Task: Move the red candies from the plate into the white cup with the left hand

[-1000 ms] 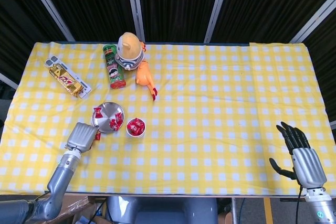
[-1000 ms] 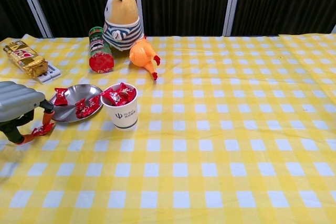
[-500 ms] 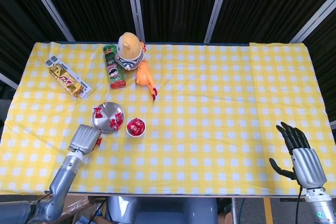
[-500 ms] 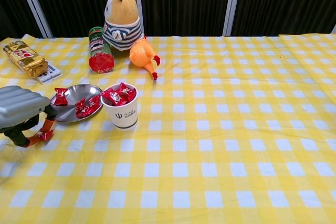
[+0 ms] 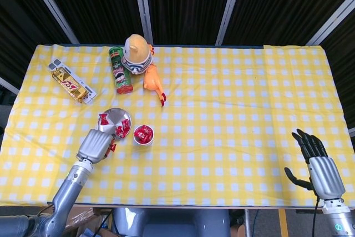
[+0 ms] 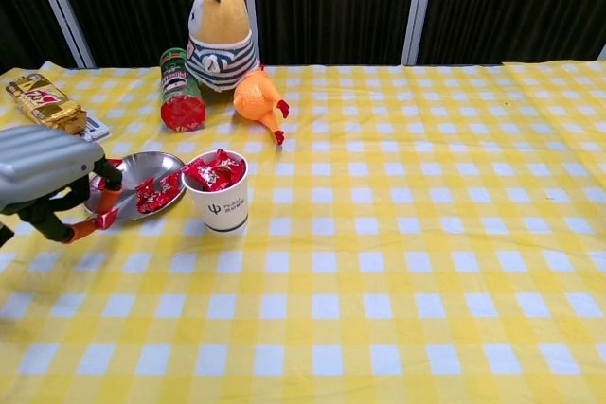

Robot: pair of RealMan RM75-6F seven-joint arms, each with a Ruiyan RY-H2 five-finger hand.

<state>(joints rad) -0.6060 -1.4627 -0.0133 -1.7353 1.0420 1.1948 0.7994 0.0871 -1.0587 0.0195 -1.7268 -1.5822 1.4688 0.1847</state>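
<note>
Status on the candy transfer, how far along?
Done: the white cup already holds several red candies. In hand: the left hand pinches one red candy in its fingers, beside the plate, short of the cup. Left: that candy plus those on the plate. The right hand is idle at the table edge.
</note>
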